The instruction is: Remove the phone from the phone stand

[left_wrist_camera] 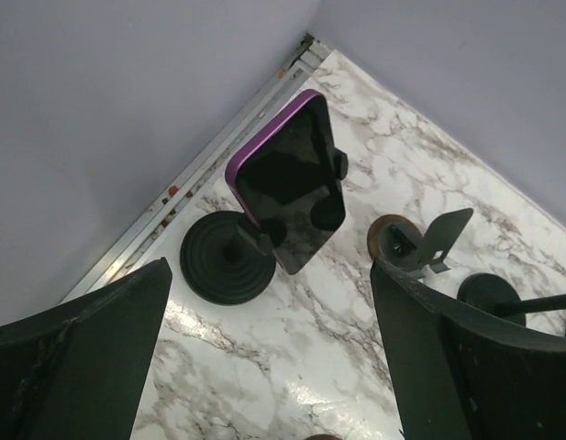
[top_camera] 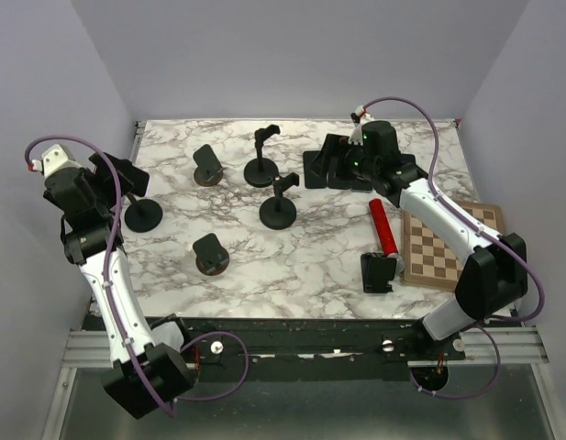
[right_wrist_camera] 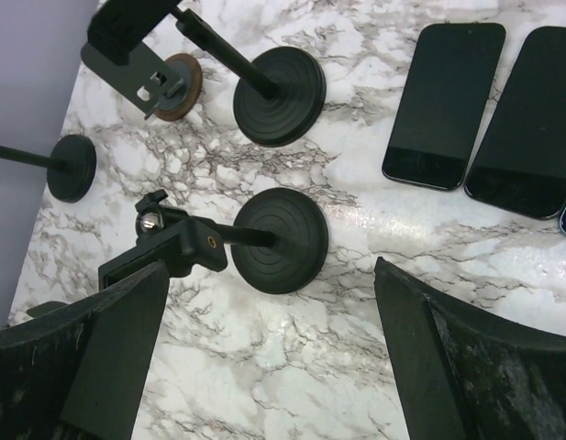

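Left gripper (left_wrist_camera: 271, 302) hovered at the table's (left_wrist_camera: 292, 367) left edge, fingers spread wide, nothing held. The purple-cased phone (left_wrist_camera: 290, 188) sat tilted in its stand (left_wrist_camera: 227, 257), just ahead of the fingers. Best play, I'd say: close in square, pinch the long edges, lift along the tilt so the base didn't tip. Right gripper (right_wrist_camera: 271, 270) gaped too, well apart.

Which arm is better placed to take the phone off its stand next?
Left. Its jaws are open with the purple-cased phone on its stand framed between them. The right arm is across the table, above phones lying flat.
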### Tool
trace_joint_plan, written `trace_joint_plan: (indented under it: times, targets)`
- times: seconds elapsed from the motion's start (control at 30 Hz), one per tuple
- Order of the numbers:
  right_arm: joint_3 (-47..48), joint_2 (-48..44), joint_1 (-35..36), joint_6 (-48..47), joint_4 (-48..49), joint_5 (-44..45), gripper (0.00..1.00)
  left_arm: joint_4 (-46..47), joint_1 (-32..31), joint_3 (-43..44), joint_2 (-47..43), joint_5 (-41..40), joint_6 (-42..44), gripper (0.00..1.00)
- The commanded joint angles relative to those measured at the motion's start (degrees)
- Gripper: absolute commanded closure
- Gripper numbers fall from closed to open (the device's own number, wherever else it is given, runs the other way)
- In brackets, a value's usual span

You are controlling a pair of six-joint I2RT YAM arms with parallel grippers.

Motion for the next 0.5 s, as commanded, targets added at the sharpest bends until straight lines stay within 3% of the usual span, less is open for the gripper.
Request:
trace_joint_plan:
  times: [0.0,0.23,0.47]
  targets:
    - [-1.64,-2.86,-0.12,-0.56,1.95,-1.06,0.00,5.15,1.13,-0.82,5.87,-0.66,2.48,0.02]
    - [-1.79,-3.40,-0.11,-1.60,2.09,-0.16,0.00,7.11,2.45,0.69,12.56,-0.38,5.71,0.02]
    - [-2.23,-3.34,-0.04,-1.75,2.84,-1.28,0.00,17.21,4.56,-1.62,16.00,12.49,9.49,0.04]
